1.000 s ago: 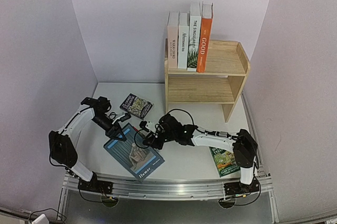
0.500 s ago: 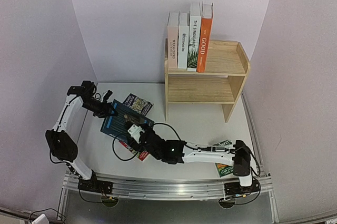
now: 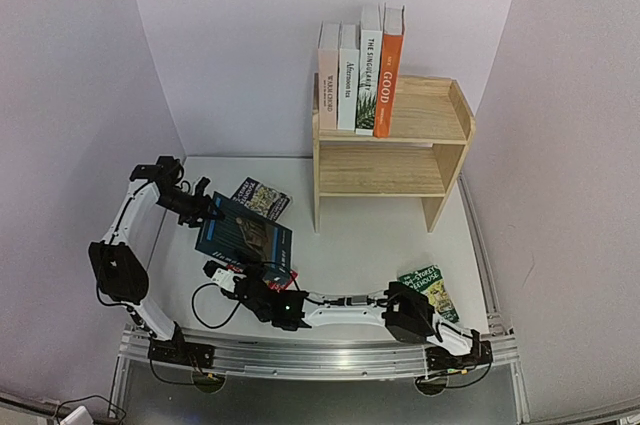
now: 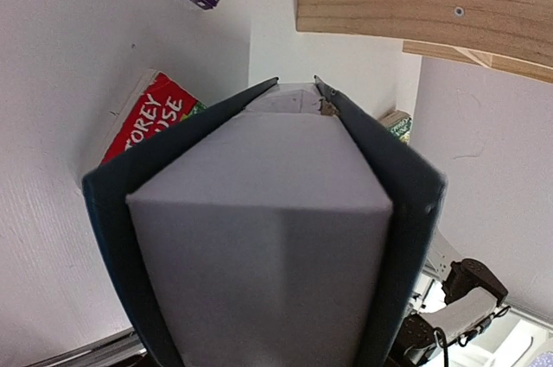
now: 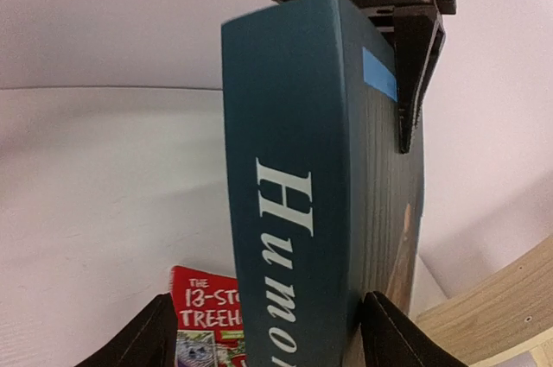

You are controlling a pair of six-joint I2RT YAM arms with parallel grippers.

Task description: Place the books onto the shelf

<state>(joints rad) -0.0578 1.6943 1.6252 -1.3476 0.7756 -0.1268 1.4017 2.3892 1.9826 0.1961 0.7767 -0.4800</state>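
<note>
The blue Humor book point(image 3: 245, 235), flat on the table point(image 3: 370, 235) a second ago, now hangs lifted at the left, clamped in the left gripper point(image 3: 205, 210). The right gripper point(image 3: 228, 277) has let go and sits spread wide below it. Four upright books point(image 3: 347, 80) stand on the shelf point(image 3: 440, 125), on its top tier. Three more lie on the table: a red book point(image 4: 147, 121), a green book point(image 3: 428, 292) and a dark patterned book point(image 3: 260, 198)
</note>
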